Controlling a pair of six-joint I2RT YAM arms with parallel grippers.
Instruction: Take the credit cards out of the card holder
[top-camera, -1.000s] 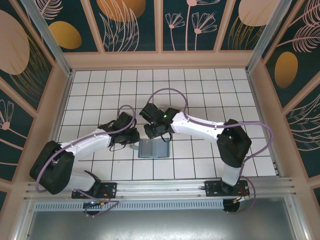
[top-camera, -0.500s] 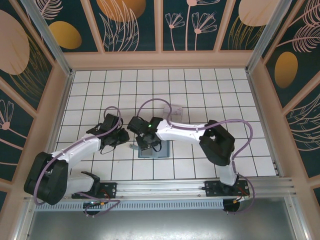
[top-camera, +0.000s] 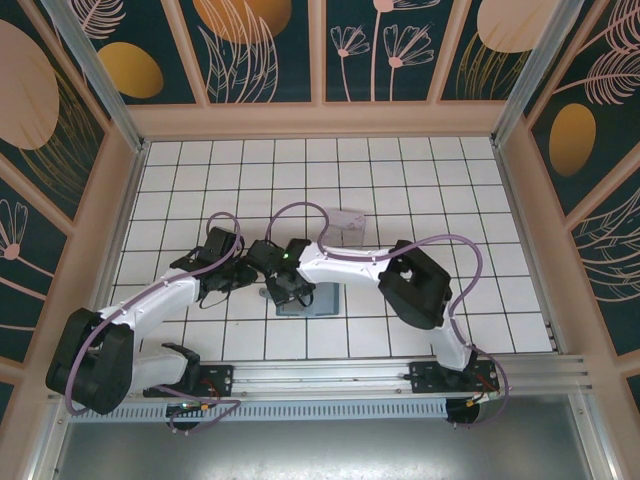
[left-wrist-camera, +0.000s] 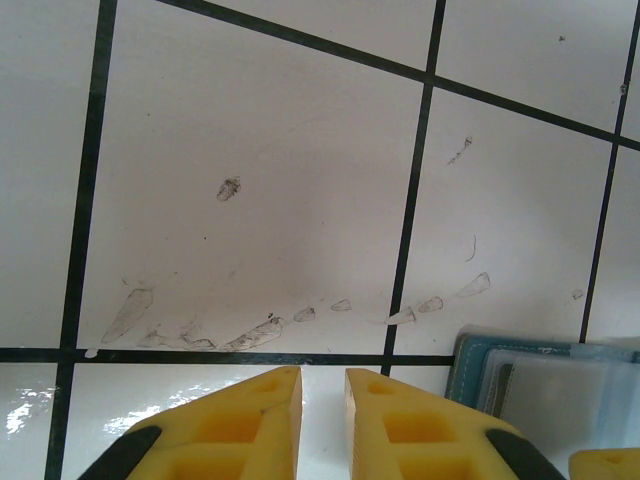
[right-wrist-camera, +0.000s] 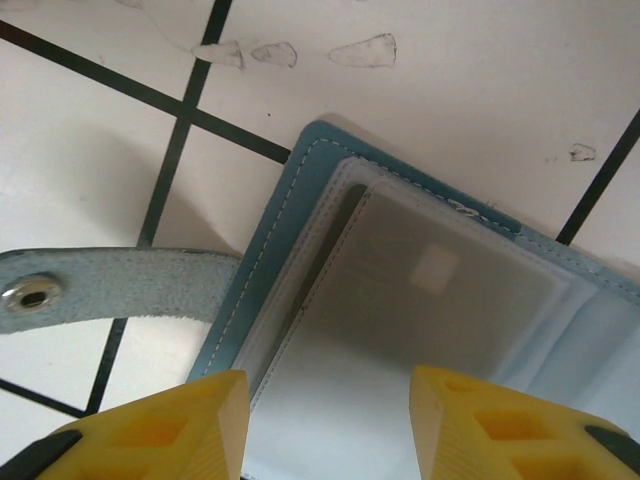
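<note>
A: What had changed over the last second?

B: The right arm had swung in toward the near left. That put the right fingers (top-camera: 287, 292) over the left end of the card holder (top-camera: 320, 300), and the left fingers (top-camera: 243, 275) had drawn back off it to the left.

A: Where did the holder lie?

B: It lay open and flat on the tabletop (top-camera: 400, 170), near the middle and close to the arms. In the right wrist view the right fingers stood wide apart and held nothing, one on each side of the holder's left corner. I couldn't tell whether they touched it. The strap tab (right-wrist-camera: 110, 285) lay out to the left on the tile.

A: And the left fingers?

B: They were only a sliver apart, with nothing between them. They hung over bare tile just beside the holder's left edge.

A: Was a card visible?

B: Yes, a pale card (right-wrist-camera: 400, 300) was tucked under a clear sleeve (right-wrist-camera: 318, 255) and lay directly between the right fingers.

A: How would it handle?

B: I'd judge it light, stiff and slick, and so thin that there was little to pinch. The best hold looked like its left edge, where a dark slit suggested the pocket's mouth. The holder seemed soft and light, so it would probably slide or lift along with the card. Pinning its cover or strap with the left fingers seemed wise.
</note>
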